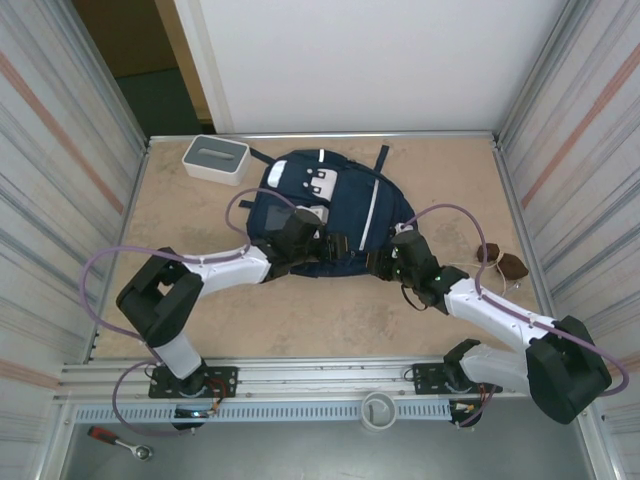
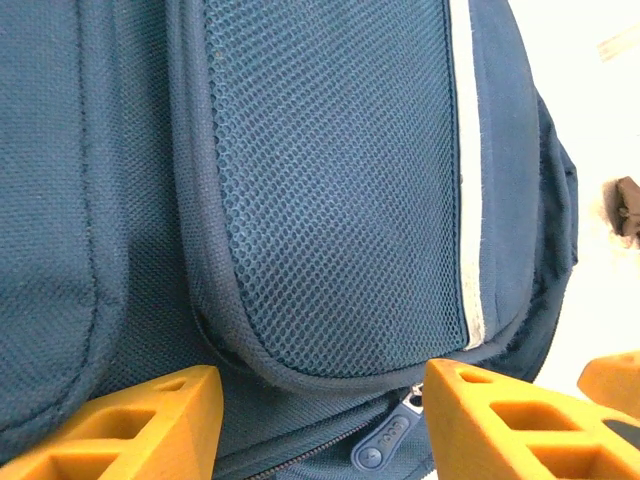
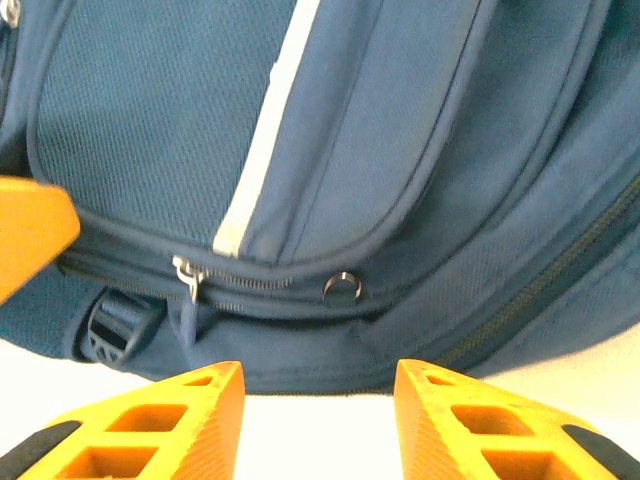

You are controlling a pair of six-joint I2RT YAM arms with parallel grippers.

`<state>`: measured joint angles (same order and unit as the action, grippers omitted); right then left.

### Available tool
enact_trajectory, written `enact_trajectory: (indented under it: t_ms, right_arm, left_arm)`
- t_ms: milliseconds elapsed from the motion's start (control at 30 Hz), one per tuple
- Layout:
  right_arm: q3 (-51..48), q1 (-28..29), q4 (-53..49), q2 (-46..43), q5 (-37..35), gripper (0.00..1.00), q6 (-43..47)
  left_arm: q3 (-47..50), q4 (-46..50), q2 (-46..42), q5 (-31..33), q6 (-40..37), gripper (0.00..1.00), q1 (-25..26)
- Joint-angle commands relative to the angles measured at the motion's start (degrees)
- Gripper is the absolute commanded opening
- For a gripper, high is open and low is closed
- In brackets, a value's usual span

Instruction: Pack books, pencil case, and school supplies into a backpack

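The navy-blue backpack [image 1: 325, 200] lies flat in the middle of the table, white stripe and patches facing up. My left gripper [image 1: 325, 245] hovers open over its near edge. In the left wrist view the orange fingers [image 2: 130, 425] straddle mesh fabric, with a blue zipper pull [image 2: 385, 440] in the gap. My right gripper [image 1: 380, 260] is open at the backpack's near right edge. Its fingers [image 3: 490, 420] hold nothing, and bare table shows between them. Just ahead are a metal zipper slider [image 3: 187, 275] and a small ring [image 3: 342, 286]. Books, pencil case and school supplies are out of view.
A white rectangular box with a grey top [image 1: 215, 158] stands at the back left. A small dark brown thing [image 1: 505, 263] lies near the right wall. Metal walls close in both sides, and a rail [image 1: 300, 375] runs along the near edge.
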<state>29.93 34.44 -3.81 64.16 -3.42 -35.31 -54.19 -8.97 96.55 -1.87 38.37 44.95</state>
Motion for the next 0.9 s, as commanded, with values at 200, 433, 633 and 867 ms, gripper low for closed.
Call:
enact_trajectory:
  t_ms: [200,433,633,867]
  right_arm:
    - [-1.7,3.9,5.2,2.4,-1.6,0.36,-1.0]
    - [-1.4,4.4,4.6,2.3,-4.7,0.35,-0.5]
    - [0.5,4.5,3.9,5.0,-4.7,0.35,0.1]
    - [0.7,4.5,3.6,5.8,-5.3,0.34,0.2]
  left_arm:
    - [-2.8,-5.9,2.8,-1.2,2.6,0.49,-0.6]
    - [-0.9,-4.0,-2.1,5.5,0.4,0.52,1.0]
    - [-2.3,-0.9,-1.3,10.6,-1.5,0.55,0.8]
    - [-4.6,0.5,1.2,12.3,-3.6,0.57,0.3]
